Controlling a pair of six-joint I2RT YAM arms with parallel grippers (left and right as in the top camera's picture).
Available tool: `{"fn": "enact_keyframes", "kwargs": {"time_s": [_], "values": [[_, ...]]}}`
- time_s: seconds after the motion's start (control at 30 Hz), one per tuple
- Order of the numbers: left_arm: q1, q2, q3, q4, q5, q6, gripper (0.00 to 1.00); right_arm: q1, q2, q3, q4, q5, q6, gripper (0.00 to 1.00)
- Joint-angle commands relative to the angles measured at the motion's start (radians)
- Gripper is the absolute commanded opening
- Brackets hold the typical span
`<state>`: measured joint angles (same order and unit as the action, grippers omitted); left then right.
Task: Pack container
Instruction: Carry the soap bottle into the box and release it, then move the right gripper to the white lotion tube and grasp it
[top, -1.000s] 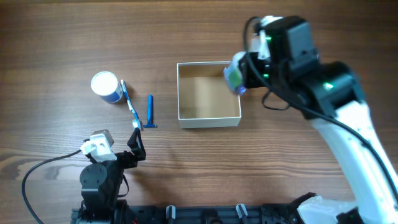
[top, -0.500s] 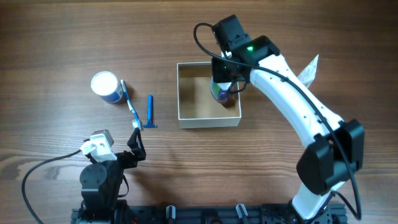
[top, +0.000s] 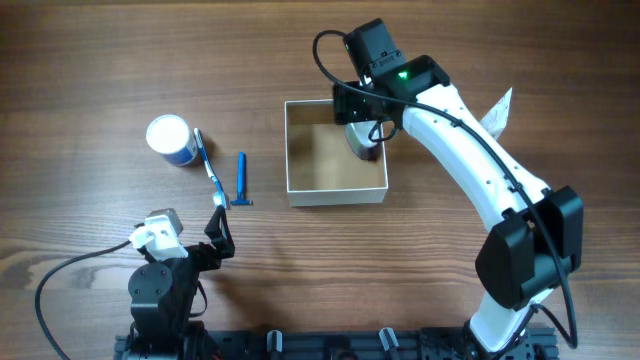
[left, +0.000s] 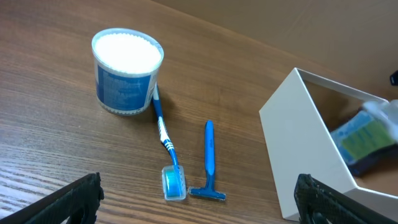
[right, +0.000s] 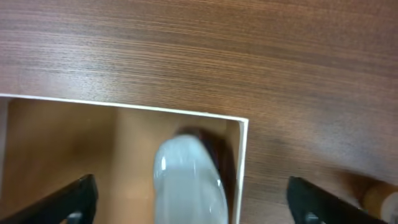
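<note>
The container (top: 335, 196), a square shallow white-walled box with a brown inside, sits mid-table; its wall shows in the left wrist view (left: 298, 143) and its rim in the right wrist view (right: 124, 107). A bottle with a pale translucent top and a green-blue label (left: 364, 140) lies in its far right corner (top: 360, 143). My right gripper (top: 362, 125) hovers over that corner, open, the jaws wide on either side of the bottle (right: 196, 202) and clear of it. My left gripper (top: 218, 228) rests open near the front edge (left: 199, 205), empty.
Left of the box lie a blue razor (top: 241, 180) (left: 209, 162), a blue toothbrush (top: 208, 168) (left: 165, 140) and a white-lidded blue jar (top: 170, 138) (left: 127, 71). A white tube stands on its cap right of my right arm.
My right gripper carried the bottle from the box's right edge down into its far right corner, then opened and let it go. The left arm has not moved.
</note>
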<state>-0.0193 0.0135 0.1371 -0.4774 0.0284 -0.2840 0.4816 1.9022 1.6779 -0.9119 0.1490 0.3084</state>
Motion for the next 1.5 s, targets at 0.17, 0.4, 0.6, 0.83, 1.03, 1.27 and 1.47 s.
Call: {"fn": "enact_keyframes", "kwargs": {"time_s": [0.17, 0.4, 0.6, 0.83, 1.03, 1.27, 1.47], "values": [[0.005, -0.011, -0.001, 0.003, 0.005, -0.012, 1.00, -0.010, -0.262, 0.014, -0.039, 0.032, -0.018, 1.00], [0.005, -0.011, -0.001, 0.003, 0.005, -0.012, 1.00, -0.167, -0.480, 0.014, -0.074, 0.042, -0.017, 0.98], [0.005, -0.011, -0.001, 0.003, 0.005, -0.012, 1.00, -0.422, -0.448, 0.003, -0.202, 0.026, 0.053, 0.98], [0.005, -0.011, -0.001, 0.003, 0.005, -0.012, 1.00, -0.536, -0.235, -0.035, -0.256, -0.039, 0.058, 0.86], [0.005, -0.011, -0.001, 0.003, 0.005, -0.012, 1.00, -0.536, -0.124, -0.035, -0.252, -0.037, 0.058, 0.68], [0.005, -0.011, -0.001, 0.003, 0.005, -0.012, 1.00, -0.536, -0.095, -0.036, -0.252, -0.037, 0.061, 0.04], [0.005, -0.011, -0.001, 0.003, 0.005, -0.012, 1.00, -0.525, -0.185, -0.036, -0.245, -0.038, 0.057, 0.04]]}}
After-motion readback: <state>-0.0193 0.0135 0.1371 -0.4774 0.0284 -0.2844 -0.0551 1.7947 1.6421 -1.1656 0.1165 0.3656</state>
